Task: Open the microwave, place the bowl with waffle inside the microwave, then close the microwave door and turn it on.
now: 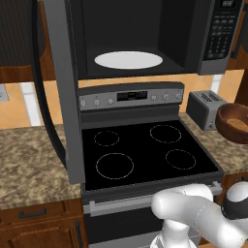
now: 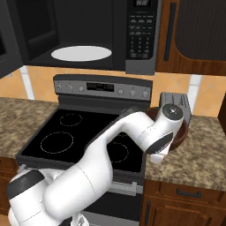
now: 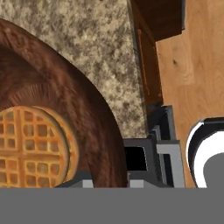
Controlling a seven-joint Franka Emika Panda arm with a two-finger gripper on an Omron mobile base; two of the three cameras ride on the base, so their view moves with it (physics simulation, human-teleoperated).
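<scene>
Above the stove [image 1: 145,150] you have the microwave [image 1: 140,36] standing open, its white turntable [image 1: 128,60] bare inside. Its door [image 1: 60,92] is swung out to the left and you see it edge-on in the left base view, so its glass is hard to make out, but its long curved handle shows plainly; in the right base view just a dark corner of it shows at the upper left. You can see rows of pale marks on the button panel [image 2: 141,31], but they are too small and blurred to read. The same goes for the stove's little display: nothing legible.

To the right on the bench [image 2: 198,154] sits the bowl [image 1: 233,123], just beside the toaster [image 1: 206,109]. The frame edge cuts the bowl off in the left base view. In the right base view the arm's wrist covers most of it, leaving you only a brown sliver at the right. From the hand view you look down close on the bowl, with the waffle [image 3: 33,148] lying inside, its grid pattern clear, though its left and lower parts are cut off.

As for the claw, you cannot tell whether its fingers are apart or together: the wrist blocks it in the right base view, and the hand view shows only grey blocky parts at the bowl's rim.
</scene>
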